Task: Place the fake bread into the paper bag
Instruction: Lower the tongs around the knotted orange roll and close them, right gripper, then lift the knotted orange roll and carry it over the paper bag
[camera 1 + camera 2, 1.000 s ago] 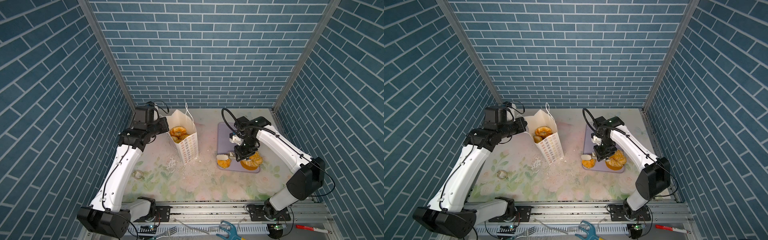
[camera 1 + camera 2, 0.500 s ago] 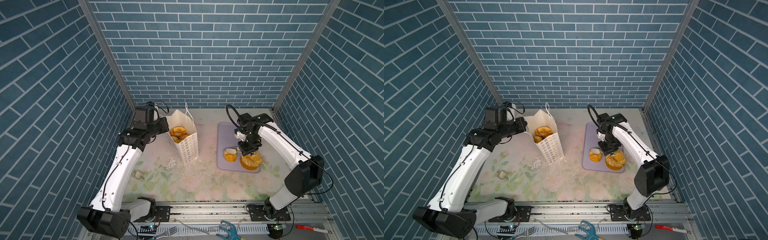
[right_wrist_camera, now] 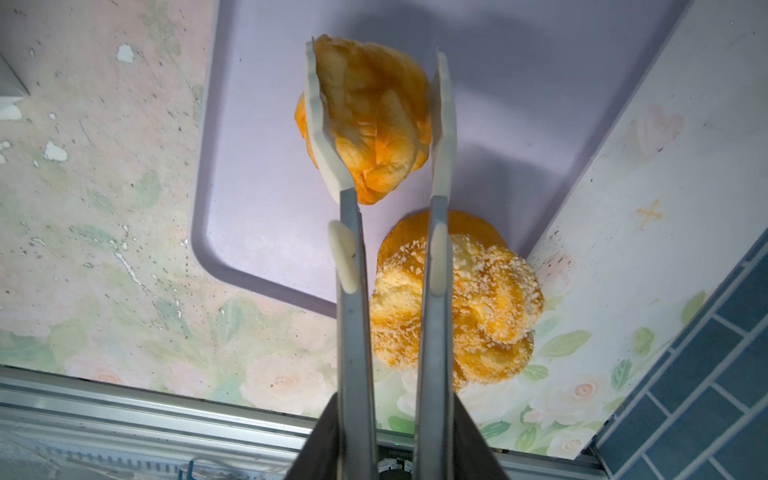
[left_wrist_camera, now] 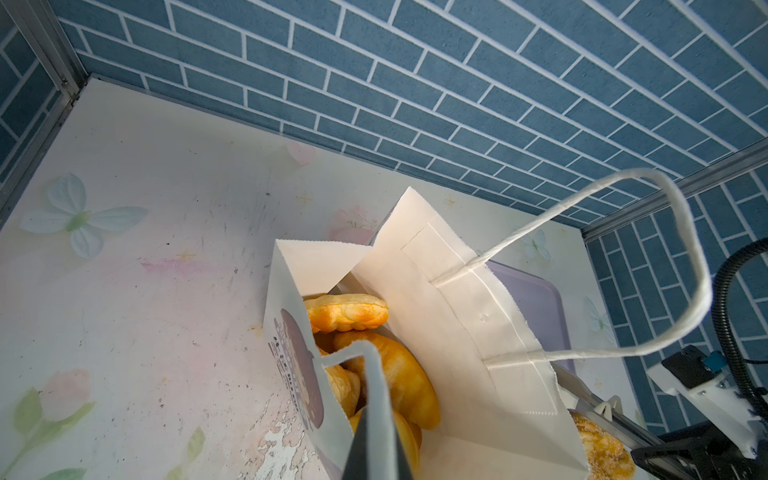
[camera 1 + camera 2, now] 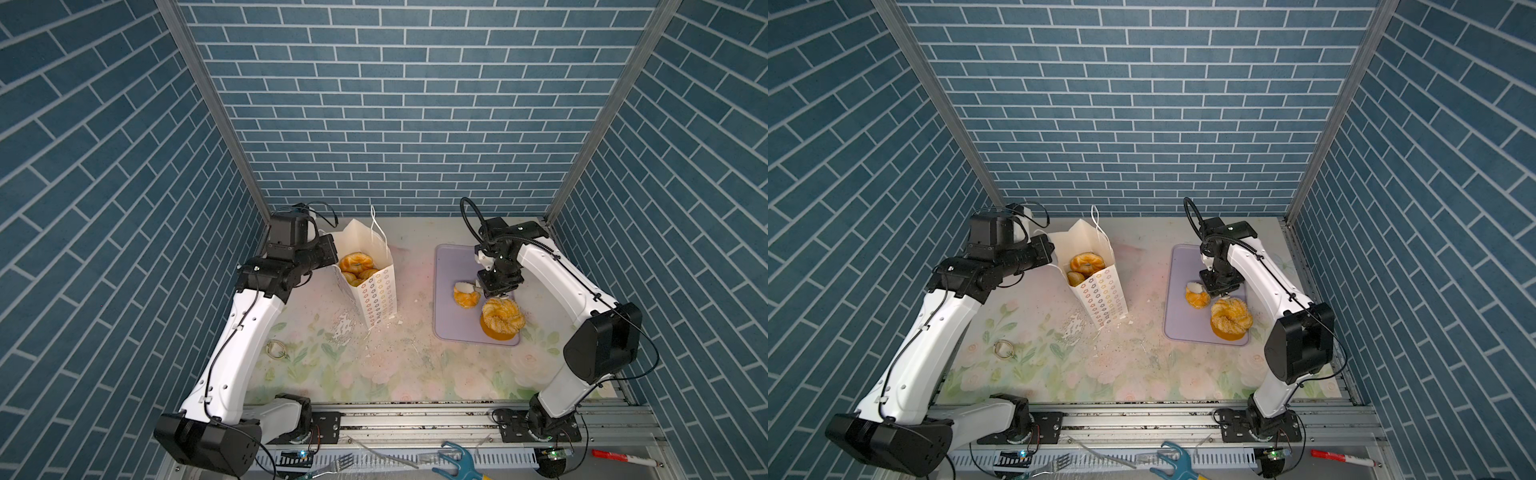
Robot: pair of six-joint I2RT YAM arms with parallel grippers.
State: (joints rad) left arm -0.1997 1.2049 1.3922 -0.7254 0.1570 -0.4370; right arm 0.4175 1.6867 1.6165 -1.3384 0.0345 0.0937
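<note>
Right gripper [image 3: 376, 52] clamps a pastry [image 3: 374, 124] well apart from the paper bag [image 5: 376, 291] — left gripper [image 4: 374, 424] pinches its handle, likely steadying it.

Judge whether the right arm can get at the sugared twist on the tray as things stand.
Probably not yet. The twist lies uncovered right beside the right gripper, well within range, but its jaws are closed on another pastry, which must go first.
</note>
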